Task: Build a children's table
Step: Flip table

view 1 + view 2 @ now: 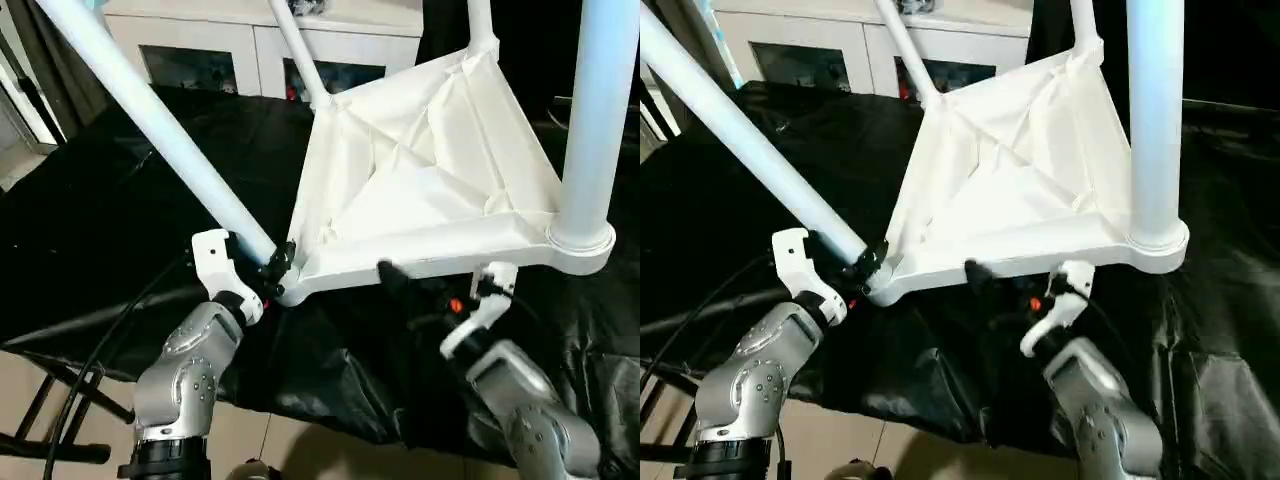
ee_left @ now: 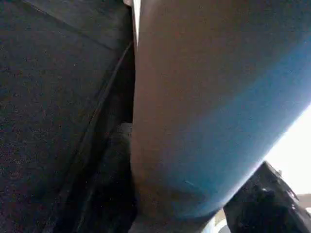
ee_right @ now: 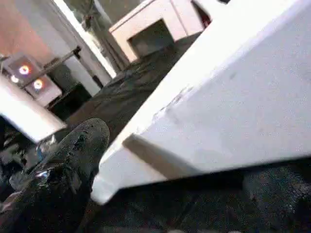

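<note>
The white tabletop (image 1: 420, 180) lies upside down on black cloth, ribbed underside facing up. Two white legs (image 1: 300, 50) stand in its far corner sockets, and a third leg (image 1: 595, 120) stands in the near right socket. A fourth leg (image 1: 160, 120) slants up to the left from the near left socket. My left gripper (image 1: 274, 262) is shut on this leg just above the socket, and the leg (image 2: 209, 97) fills most of the left wrist view beside one black finger (image 2: 262, 204). My right gripper (image 1: 395, 275) sits against the tabletop's near rim (image 3: 233, 107).
A white glass-door cabinet (image 1: 250, 45) stands behind the work. The black cloth (image 1: 120, 220) covers the work surface and hangs over its near edge. A black cable (image 1: 100, 340) runs along my left arm. Bare floor (image 1: 40, 400) lies below the near edge.
</note>
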